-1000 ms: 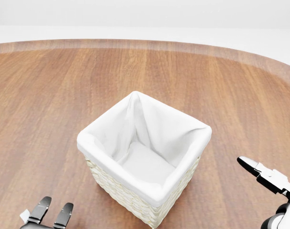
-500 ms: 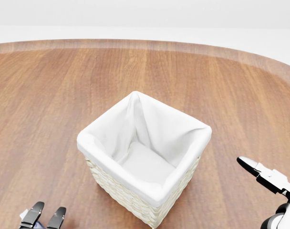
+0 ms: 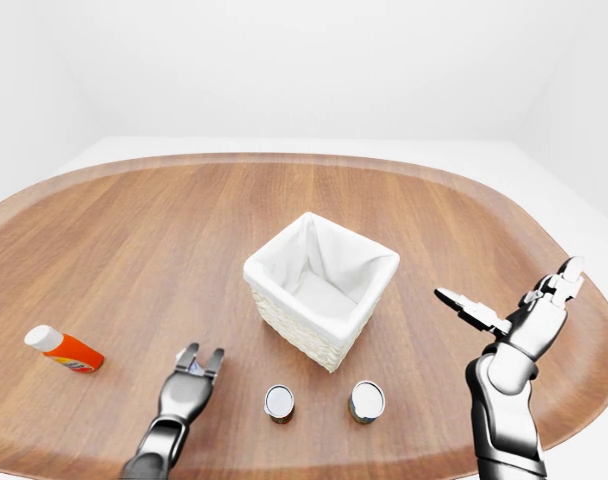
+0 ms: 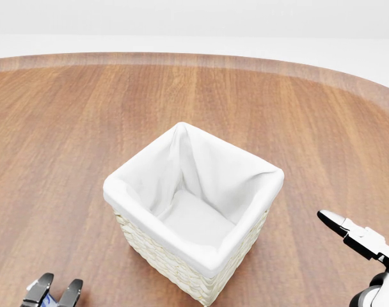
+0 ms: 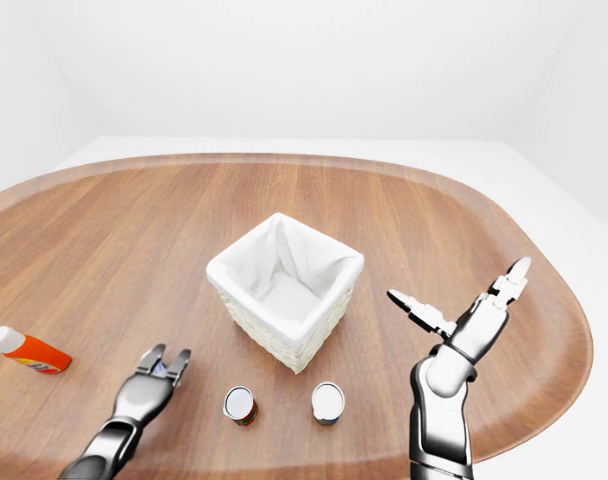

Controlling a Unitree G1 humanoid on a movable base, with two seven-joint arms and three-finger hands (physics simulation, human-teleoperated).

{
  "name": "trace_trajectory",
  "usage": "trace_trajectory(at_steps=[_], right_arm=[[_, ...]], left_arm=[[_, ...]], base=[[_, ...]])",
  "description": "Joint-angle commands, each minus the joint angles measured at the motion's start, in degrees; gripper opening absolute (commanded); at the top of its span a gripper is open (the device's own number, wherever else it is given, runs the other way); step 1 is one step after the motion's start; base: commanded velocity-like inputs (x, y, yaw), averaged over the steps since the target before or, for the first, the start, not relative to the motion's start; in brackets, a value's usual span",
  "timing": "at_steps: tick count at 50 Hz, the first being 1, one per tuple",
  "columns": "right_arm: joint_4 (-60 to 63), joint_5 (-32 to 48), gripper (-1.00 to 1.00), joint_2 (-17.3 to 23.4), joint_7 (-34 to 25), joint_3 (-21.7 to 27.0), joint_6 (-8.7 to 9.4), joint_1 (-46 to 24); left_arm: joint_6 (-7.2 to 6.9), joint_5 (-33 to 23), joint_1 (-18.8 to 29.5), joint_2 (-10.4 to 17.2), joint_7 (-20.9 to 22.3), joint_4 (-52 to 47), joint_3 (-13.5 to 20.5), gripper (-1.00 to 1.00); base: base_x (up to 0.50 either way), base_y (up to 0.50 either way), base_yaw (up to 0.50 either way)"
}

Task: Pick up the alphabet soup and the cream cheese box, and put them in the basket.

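Silver-lidded, 2 cans stand upright below the basket (image 3: 321,290): which is the alphabet soup (image 5: 240,405) I cannot tell, perhaps the red-labelled left can. Left hand (image 3: 189,381), bottom-left of the basket, looks partly closed; its hold is unclear. Right hand (image 3: 519,312), to its right, is spread wide.

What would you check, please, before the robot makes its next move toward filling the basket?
1. Basket upright and nothing in it: ok; only the white liner shows inside.
2. Two cans stand upright below the basket in the left-eye view: ok. Which is the alphabet soup: cannot tell, labels too small.
3. Cream cheese box located: cannot tell; a small blue-white thing shows between the left hand's fingers, too hidden to name.
4. Right hand free: ok; fingers spread, holding nothing, right of the basket.
5. Orange bottle out of the way: ok; it lies far left on the table.
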State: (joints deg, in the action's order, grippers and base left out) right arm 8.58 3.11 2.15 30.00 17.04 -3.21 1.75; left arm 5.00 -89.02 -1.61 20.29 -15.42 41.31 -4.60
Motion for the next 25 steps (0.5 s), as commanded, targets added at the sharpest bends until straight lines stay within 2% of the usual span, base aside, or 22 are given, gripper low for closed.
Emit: trace_trajectory(at_steps=[1,6,7,8,11,16,19,21,25], right_arm=[[-0.03,0.02,1.00,0.03,0.00,-0.03,0.00,-0.02],[-0.15,-0.07,1.00,0.06,0.00,0.04,-0.11,-0.12],[-0.44,-0.08,1.00,0.10,0.00,0.03,-0.36,-0.17],[-0.21,-0.08,1.00,0.09,0.00,0.01,-0.19,-0.12],[0.51,-0.07,1.00,0.02,0.00,0.02,0.37,0.03],[0.15,-0.03,1.00,0.03,0.00,0.04,0.08,-0.06],[-0.82,-0.07,1.00,0.16,0.00,0.07,-0.67,-0.26],[-0.85,-0.15,1.00,0.21,0.00,0.07,-0.67,-0.28],[-0.17,-0.11,1.00,0.16,0.00,0.04,-0.15,-0.12]], left_arm=[[0.00,-0.05,4.41,0.21,-3.86,12.08,-2.11,1.00],[0.00,0.26,6.64,0.04,-6.28,17.50,-3.68,1.00],[0.00,0.35,7.07,0.05,-6.67,18.55,-4.01,-0.46],[0.00,0.42,7.27,0.06,-6.91,19.02,-4.21,-1.00],[0.00,1.03,7.19,0.26,-6.82,19.07,-4.49,-1.00],[0.00,1.88,6.84,0.53,-7.15,17.93,-4.42,-1.00],[0.00,2.90,4.03,1.28,-5.32,11.46,-3.16,-1.00],[0.00,3.69,0.13,1.84,-2.43,2.69,-1.65,-1.00],[0.00,3.66,-2.53,1.77,-0.23,-3.46,0.52,-1.00]], base=[[0.00,0.00,0.00],[0.00,0.00,0.00],[0.00,0.00,0.00],[0.00,0.00,0.00],[0.00,0.00,0.00],[0.00,0.00,0.00],[0.00,0.00,0.00],[0.00,0.00,0.00],[0.00,0.00,0.00]])
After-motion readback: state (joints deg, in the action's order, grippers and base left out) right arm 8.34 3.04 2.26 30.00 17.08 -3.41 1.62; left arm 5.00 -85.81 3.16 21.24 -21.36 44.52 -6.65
